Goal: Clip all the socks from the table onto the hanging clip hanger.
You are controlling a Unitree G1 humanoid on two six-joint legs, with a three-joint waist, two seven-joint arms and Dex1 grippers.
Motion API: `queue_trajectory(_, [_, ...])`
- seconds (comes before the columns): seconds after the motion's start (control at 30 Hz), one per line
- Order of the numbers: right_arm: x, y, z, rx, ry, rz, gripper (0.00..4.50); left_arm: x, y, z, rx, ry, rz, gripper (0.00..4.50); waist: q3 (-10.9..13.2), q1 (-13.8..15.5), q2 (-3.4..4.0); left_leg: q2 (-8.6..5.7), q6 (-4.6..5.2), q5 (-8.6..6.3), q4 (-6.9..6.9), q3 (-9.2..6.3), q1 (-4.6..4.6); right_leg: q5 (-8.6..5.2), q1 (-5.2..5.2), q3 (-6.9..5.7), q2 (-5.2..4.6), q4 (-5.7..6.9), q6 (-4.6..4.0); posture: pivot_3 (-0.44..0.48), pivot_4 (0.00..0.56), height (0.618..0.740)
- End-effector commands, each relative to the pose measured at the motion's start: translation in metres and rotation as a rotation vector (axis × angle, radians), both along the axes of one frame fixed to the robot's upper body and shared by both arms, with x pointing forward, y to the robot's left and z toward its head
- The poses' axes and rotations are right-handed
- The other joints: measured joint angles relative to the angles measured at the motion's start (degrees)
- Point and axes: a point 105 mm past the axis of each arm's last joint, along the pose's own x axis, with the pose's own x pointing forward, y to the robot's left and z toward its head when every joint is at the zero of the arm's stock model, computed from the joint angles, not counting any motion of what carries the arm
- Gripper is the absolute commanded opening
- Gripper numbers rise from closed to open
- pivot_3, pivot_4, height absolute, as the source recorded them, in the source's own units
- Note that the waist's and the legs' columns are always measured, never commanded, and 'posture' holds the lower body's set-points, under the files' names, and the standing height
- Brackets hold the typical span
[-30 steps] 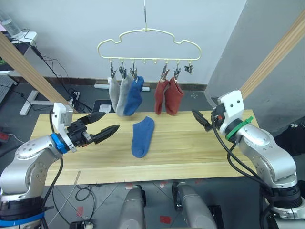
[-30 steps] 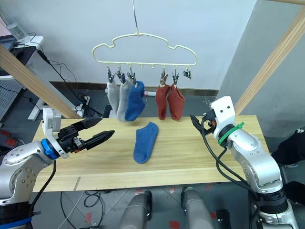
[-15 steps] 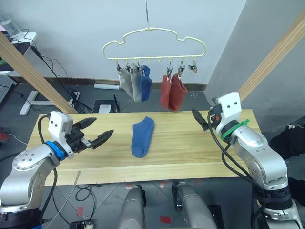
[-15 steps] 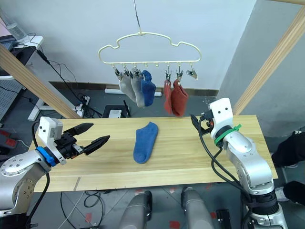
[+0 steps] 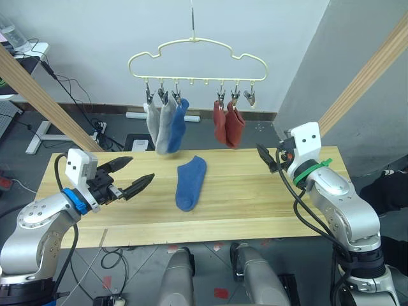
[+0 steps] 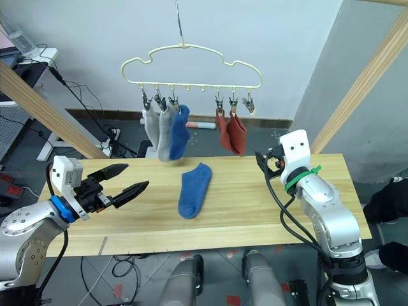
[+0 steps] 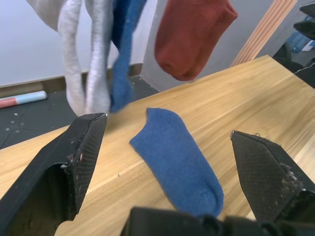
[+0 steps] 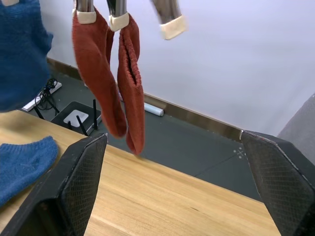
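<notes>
One blue sock (image 5: 191, 183) lies flat on the table (image 5: 255, 204) at its middle. Above and behind it hangs the clip hanger (image 5: 197, 78). Clipped to it are two grey socks (image 5: 156, 124), a blue sock (image 5: 179, 122) and two rust-red socks (image 5: 228, 124); a free clip (image 5: 249, 97) sits at its right end. My left gripper (image 5: 141, 168) is open, well above the table to the left of the lying sock, pointing at it. My right gripper (image 5: 266, 159) is open over the table's right part, clear of the sock. In the left wrist view the lying sock (image 7: 177, 162) shows between the fingers (image 7: 83, 147).
Slanted wooden poles rise at the left (image 5: 38, 89) and the right (image 5: 370, 70) of the table. Cables and a power strip (image 5: 137, 141) lie on the floor behind it. A grey wall panel (image 5: 331, 57) stands at the back right.
The hanger has swung back to the left and its socks sway with it. Over the second, my left gripper drew back to the left and lower. The right gripper has barely moved.
</notes>
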Motion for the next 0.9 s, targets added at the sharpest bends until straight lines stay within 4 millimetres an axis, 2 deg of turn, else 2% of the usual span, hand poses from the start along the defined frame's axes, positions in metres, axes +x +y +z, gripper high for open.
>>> queue_trajectory(0.03, [0.000, -0.005, 0.014, 0.000, -0.053, -0.027, 4.50, -0.001, 0.002, 0.011, 0.002, -0.043, 0.005, 4.47, 0.00, 0.00, 0.00, 0.00, 0.00, 0.00, 0.00, 0.00, 0.00, 0.00, 0.00, 0.00, 0.00, 0.00, 0.00, 0.034, 0.315, 0.740])
queue_trajectory(0.27, [0.004, -0.003, 0.019, 0.011, -0.060, -0.030, 4.50, -0.001, 0.000, 0.014, -0.005, -0.059, -0.006, 4.47, 0.00, 0.00, 0.00, 0.00, 0.00, 0.00, 0.01, 0.00, 0.00, 0.00, 0.00, -0.01, 0.00, 0.02, 0.00, 0.036, 0.316, 0.740])
queue_trajectory(0.57, [0.011, 0.017, 0.038, 0.121, -0.112, -0.090, 4.50, -0.020, -0.045, 0.054, -0.136, -0.144, -0.222, 4.47, 0.01, 0.00, 0.01, 0.01, 0.00, 0.00, 0.01, -0.04, 0.00, 0.00, 0.00, -0.01, 0.00, 0.03, 0.00, 0.051, 0.330, 0.740])
queue_trajectory(0.9, [0.016, 0.026, 0.049, 0.170, -0.152, -0.107, 4.50, -0.023, -0.061, 0.069, -0.166, -0.191, -0.299, 4.47, 0.02, 0.00, 0.04, 0.00, 0.00, 0.00, 0.01, -0.03, 0.01, 0.00, 0.00, -0.02, 0.02, 0.04, 0.00, 0.059, 0.331, 0.740])
